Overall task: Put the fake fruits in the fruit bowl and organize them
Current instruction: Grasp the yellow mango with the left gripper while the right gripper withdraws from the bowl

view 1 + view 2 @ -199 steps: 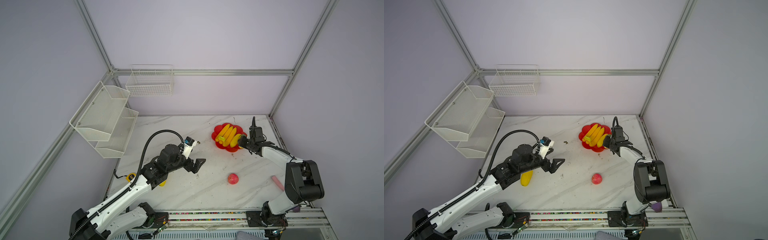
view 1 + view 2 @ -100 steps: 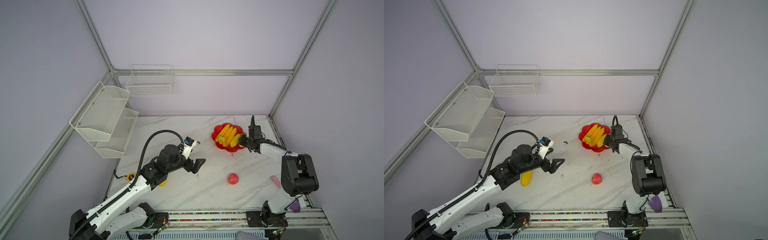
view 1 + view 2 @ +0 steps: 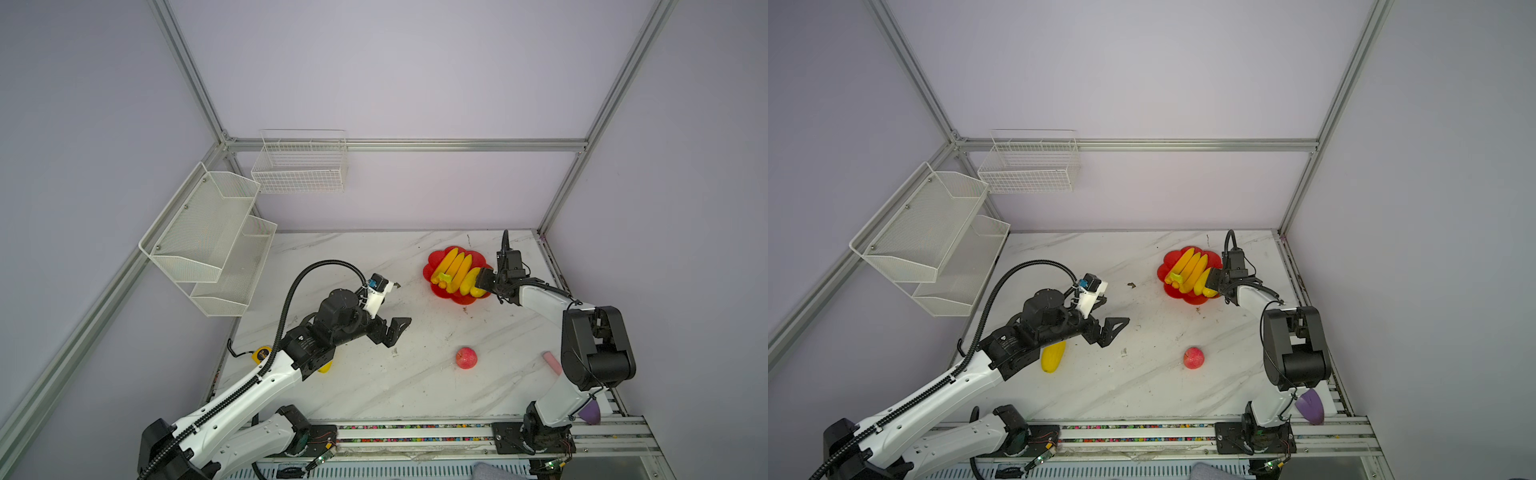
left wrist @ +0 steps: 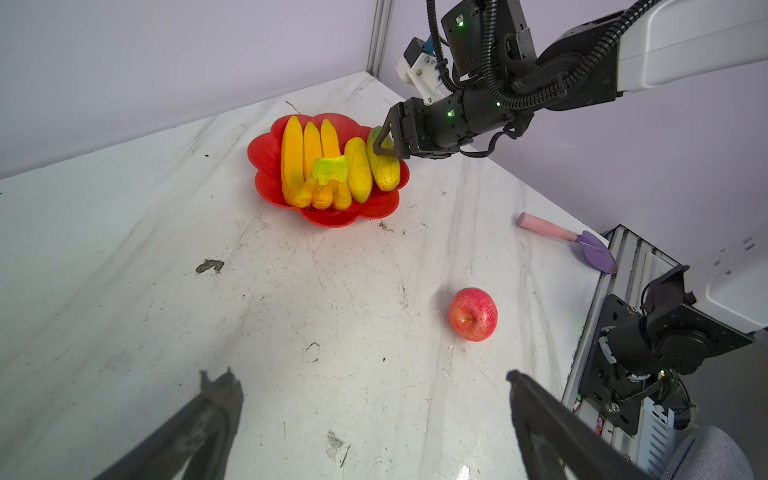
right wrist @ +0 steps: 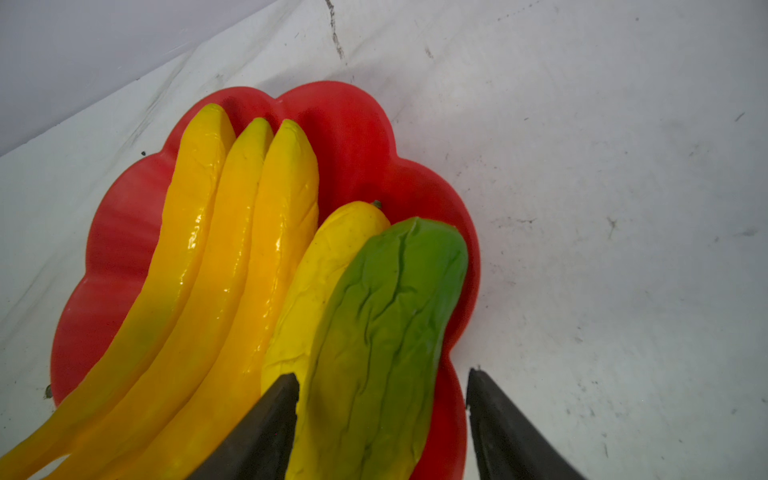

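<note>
Yellow fruit [image 3: 325, 366] mostly hidden under left arm [image 3: 257, 382]
A top view bares more of this fruit [image 3: 1052, 357]. Apple [image 3: 466, 358] lies on the table [image 3: 374, 395]. Right gripper [image 5: 381, 372] is spread astride the mango [image 5: 382, 291] in the bowl [image 5: 353, 137]. Left gripper [image 4: 369, 374] is spread, empty.

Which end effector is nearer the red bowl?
Right. The right end effector is at the bowl rim, straddling the green fruit; the left end effector hangs well away.

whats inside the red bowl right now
A bunch of three bananas, a yellow ridged fruit and a green-yellow fruit lie side by side in the red bowl. They cover its centre; anything beneath is hidden.
</note>
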{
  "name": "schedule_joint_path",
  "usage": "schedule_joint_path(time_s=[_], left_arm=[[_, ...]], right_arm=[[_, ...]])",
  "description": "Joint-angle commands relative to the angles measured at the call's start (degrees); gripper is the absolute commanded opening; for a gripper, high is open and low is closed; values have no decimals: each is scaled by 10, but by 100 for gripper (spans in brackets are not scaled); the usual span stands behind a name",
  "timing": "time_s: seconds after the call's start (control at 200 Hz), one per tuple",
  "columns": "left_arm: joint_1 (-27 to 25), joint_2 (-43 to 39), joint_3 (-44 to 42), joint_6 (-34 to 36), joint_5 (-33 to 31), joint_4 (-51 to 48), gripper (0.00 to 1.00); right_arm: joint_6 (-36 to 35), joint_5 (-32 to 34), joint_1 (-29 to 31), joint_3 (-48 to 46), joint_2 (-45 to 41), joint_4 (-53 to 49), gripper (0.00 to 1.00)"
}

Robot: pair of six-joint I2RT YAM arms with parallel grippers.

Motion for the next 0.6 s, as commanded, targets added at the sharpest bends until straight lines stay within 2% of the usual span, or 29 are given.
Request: schedule_joint_path(time_s=[0.0, 0.1, 0.24, 0.35, 0.41, 0.46, 0.595], left_arm=[[-1, -6, 42, 2, -6, 4, 100], [-1, -15, 39, 1, -67, -21, 100], [-1, -23, 21, -15, -250, -95, 100], [12, 6, 16, -100, -366, -183, 100], [24, 31, 15, -148, -392, -233, 100], [27, 50, 11, -215, -415, -272, 100], [30, 81, 1, -313, -407, -334, 100]], right_arm=[[-4, 13, -2, 13, -34, 4, 68], [-7, 22, -2, 9, -90, -2, 69], [-41, 2, 7, 4, -167, -34, 73], [-76, -28, 51, -15, -216, -49, 73], [-82, -51, 96, -29, -233, -52, 74], [-81, -73, 140, -48, -247, -45, 75], [-38, -147, 249, -114, -295, 6, 81]])
